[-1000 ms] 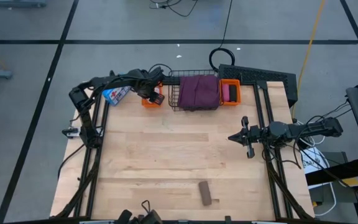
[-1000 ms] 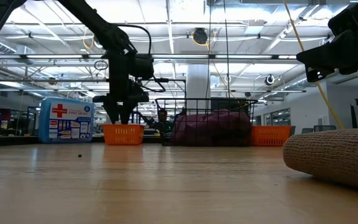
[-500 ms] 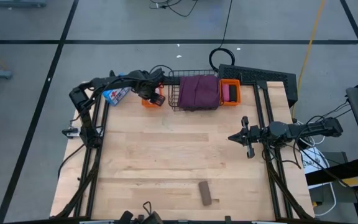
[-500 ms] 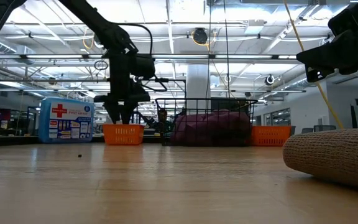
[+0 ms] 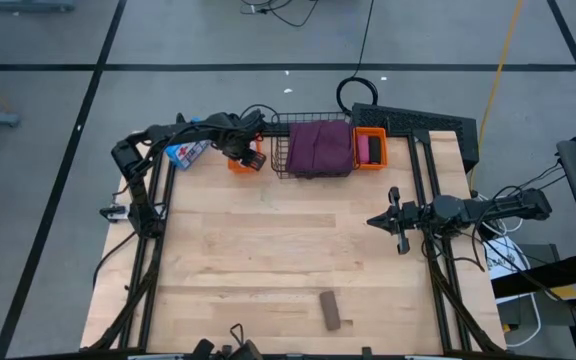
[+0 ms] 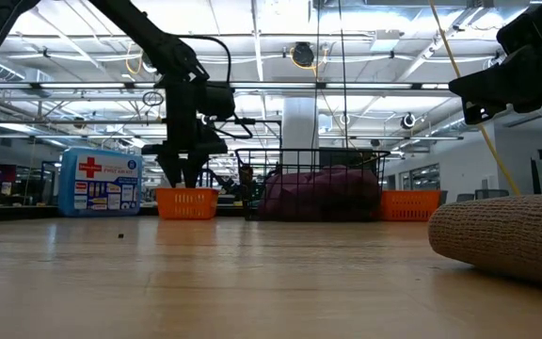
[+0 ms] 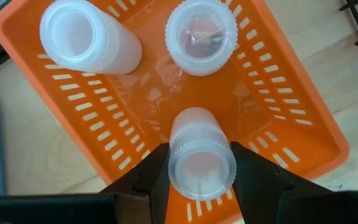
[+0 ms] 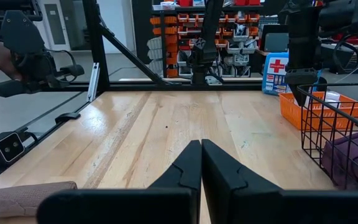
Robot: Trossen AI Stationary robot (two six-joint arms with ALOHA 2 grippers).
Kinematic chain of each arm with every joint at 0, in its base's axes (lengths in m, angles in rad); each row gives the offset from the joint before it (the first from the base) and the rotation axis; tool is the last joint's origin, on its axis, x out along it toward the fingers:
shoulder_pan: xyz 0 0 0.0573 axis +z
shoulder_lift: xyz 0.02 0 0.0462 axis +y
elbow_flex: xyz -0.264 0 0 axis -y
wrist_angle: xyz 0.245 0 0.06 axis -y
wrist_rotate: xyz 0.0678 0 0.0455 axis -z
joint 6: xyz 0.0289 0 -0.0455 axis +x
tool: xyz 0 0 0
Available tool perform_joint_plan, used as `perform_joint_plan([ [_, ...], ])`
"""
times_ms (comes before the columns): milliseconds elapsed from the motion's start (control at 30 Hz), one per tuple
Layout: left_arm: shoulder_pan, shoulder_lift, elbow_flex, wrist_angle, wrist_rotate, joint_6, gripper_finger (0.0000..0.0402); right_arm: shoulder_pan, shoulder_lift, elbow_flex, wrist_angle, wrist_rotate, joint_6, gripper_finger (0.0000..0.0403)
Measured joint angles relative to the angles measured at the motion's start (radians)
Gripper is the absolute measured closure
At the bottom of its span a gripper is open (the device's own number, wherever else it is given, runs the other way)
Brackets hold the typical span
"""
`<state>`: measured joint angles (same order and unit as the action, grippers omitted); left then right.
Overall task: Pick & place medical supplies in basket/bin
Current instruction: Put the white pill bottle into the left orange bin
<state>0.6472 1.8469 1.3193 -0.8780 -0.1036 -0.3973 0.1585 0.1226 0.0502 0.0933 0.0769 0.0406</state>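
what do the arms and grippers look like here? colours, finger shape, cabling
Both arms are dark, near-black jointed links. The left gripper has two black fingers that taper to angular tips. The right gripper has the same black wedge-shaped fingers, with faceted inner edges. Black cables loop loosely along the left arm and trail off the right arm. No markings or labels visible.

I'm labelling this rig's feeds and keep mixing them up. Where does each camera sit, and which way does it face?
High: overhead, straight down on both arms.
Low: table height, level toward the wire basket; left arm visible.
Left wrist: down into the orange bin; left hand grips a vial.
Right wrist: level across the table; right hand shut.
Shared: brown roll shows in high, low and right wrist.
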Motion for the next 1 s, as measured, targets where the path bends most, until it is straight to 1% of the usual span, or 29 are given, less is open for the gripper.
perform_joint_plan([
  [900,0.0,0.0,0.0,0.008,-0.003,0.0,0.0254,0.0,0.0,0.0,0.0,0.0,0.0,0.0403],
  [1000,0.0,0.017,0.0,0.005,-0.004,0.0,0.0254,0.0,0.0,0.0,0.0,0.0,0.0,0.0403],
])
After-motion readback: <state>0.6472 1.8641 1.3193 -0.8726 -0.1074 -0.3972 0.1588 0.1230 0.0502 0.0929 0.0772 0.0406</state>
